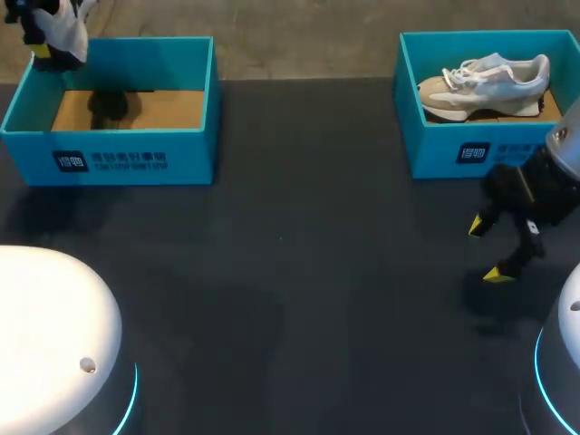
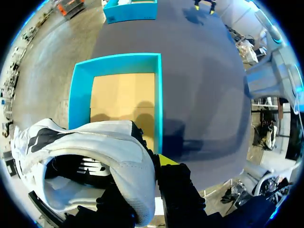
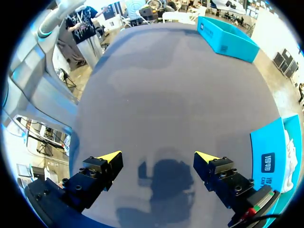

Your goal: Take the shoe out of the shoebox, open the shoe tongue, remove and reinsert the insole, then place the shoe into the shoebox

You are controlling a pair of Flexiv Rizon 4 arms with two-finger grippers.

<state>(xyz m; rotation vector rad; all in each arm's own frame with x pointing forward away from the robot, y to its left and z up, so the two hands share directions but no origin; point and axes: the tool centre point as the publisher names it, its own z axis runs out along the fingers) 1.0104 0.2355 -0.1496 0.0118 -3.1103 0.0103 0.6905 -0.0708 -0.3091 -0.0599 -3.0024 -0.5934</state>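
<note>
One shoe (image 2: 95, 152), clenched in my left fingers (image 2: 167, 160), hangs above the empty shoebox (image 2: 114, 58); right fingers (image 3: 107, 159) released.

A white shoe (image 2: 95, 161) with black markings hangs over the open turquoise shoebox (image 1: 136, 159) at the surface's (image 1: 290, 272) far left corner. A matching second box (image 1: 435, 154), far right corner, holds a beige-white sneaker (image 1: 485, 86).

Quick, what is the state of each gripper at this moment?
Left gripper: closed on the white shoe, above the shoebox.
Right gripper: open, holding nothing, over the table.
</note>
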